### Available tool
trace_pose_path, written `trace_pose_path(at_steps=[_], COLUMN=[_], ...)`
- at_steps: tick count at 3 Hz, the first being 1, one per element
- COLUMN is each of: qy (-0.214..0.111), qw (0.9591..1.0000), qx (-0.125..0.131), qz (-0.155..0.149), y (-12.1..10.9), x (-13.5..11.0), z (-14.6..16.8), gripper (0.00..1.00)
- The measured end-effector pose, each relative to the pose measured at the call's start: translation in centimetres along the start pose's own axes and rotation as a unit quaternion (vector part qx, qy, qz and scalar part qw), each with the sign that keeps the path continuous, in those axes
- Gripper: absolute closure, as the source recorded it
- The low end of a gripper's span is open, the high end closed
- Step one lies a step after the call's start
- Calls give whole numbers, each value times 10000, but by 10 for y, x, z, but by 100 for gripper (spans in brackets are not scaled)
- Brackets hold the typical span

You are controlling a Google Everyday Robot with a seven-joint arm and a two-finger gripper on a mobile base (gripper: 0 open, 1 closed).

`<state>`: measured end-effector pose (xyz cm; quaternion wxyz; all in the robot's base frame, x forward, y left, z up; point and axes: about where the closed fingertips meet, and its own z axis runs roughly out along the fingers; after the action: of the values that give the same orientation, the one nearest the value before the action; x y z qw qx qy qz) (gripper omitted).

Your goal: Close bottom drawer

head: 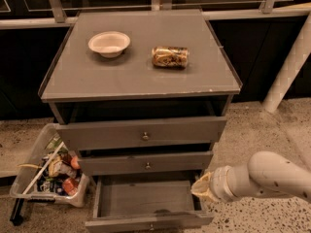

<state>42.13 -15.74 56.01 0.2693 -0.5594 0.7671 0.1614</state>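
The bottom drawer point(146, 199) of the grey cabinet stands pulled out, showing its plain grey floor. Its shallow front panel point(121, 223) lies at the lower edge of the view, with a small round knob point(151, 225). My gripper point(202, 188), a cream-coloured tip on a pale arm, reaches in from the right. It sits at the drawer's right side wall, just below the middle drawer front point(146, 162), which is nearly shut. The top drawer front point(141, 132) juts out a little.
On the cabinet top point(141, 76) sit a white bowl point(109, 43) and a can lying on its side point(170, 56). A clear bin of snacks point(48, 171) stands on the floor left of the cabinet. A white post point(291, 62) leans at the right.
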Motion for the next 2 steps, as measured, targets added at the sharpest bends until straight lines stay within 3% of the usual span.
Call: trace_pose_path(at_steps=[1, 2], qy=[-72, -72], qw=[9997, 9997], qx=[-176, -176], qz=[144, 144], y=[8, 8], x=[11, 11], z=[20, 20], gripper=[100, 100])
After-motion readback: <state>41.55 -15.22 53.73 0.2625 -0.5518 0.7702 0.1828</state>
